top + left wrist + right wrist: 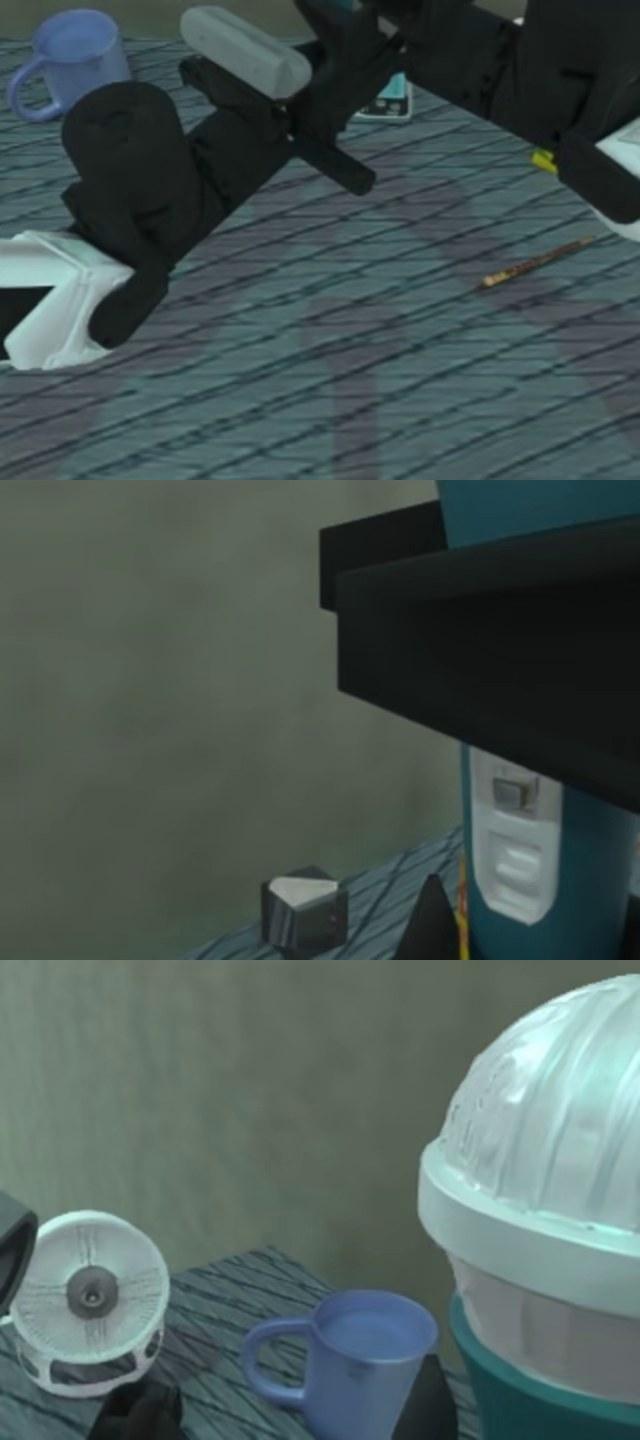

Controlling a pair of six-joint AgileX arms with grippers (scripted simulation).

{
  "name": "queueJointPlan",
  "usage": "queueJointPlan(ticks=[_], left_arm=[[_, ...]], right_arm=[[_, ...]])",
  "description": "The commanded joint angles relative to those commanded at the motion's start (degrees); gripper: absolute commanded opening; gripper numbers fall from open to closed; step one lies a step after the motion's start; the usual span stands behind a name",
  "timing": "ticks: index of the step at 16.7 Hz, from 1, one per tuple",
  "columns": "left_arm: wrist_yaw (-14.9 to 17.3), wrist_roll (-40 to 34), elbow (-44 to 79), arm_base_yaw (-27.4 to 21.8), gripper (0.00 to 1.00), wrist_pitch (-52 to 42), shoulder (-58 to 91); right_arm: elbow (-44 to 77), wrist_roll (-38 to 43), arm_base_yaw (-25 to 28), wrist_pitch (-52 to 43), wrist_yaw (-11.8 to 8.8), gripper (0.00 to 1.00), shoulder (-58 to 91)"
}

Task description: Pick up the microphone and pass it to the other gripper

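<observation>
The microphone (590,880) stands upright above the table's back middle, and the arms hide nearly all of it in the top view. Its teal handle with the white switch (510,792) fills the left wrist view, and its rounded white-grey head (540,1160) looms in the right wrist view. My left gripper (330,105), under a pale grey capsule block, reaches in from the left, one fingertip (430,925) right beside the lower handle. My right gripper (372,50), the other gripper, comes from the right. Its black fingers (480,660) clamp the handle above the switch.
A blue mug (75,55) stands at the back left, with a small white fan (90,1295) beyond it. A brown pencil (535,262) lies at the right. A white device (392,100), a yellow item (543,160) and a dark cube (303,910) sit near the back.
</observation>
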Motion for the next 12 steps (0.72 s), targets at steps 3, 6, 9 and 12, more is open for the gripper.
queueJointPlan(ticks=[3, 6, 9, 12], left_arm=[[0.0, 0.0, 0.0, 0.0, 0.0, 0.0, 0.0], [0.0, 0.0, 0.0, 0.0, 0.0, 0.0, 0.0], [0.0, 0.0, 0.0, 0.0, 0.0, 0.0, 0.0], [0.0, 0.0, 0.0, 0.0, 0.0, 0.0, 0.0]], right_arm=[[0.0, 0.0, 0.0, 0.0, 0.0, 0.02, 0.0], [0.0, 0.0, 0.0, 0.0, 0.0, 0.0, 0.0], [0.0, 0.0, 0.0, 0.0, 0.0, 0.0, 0.0], [0.0, 0.0, 0.0, 0.0, 0.0, 0.0, 0.0]])
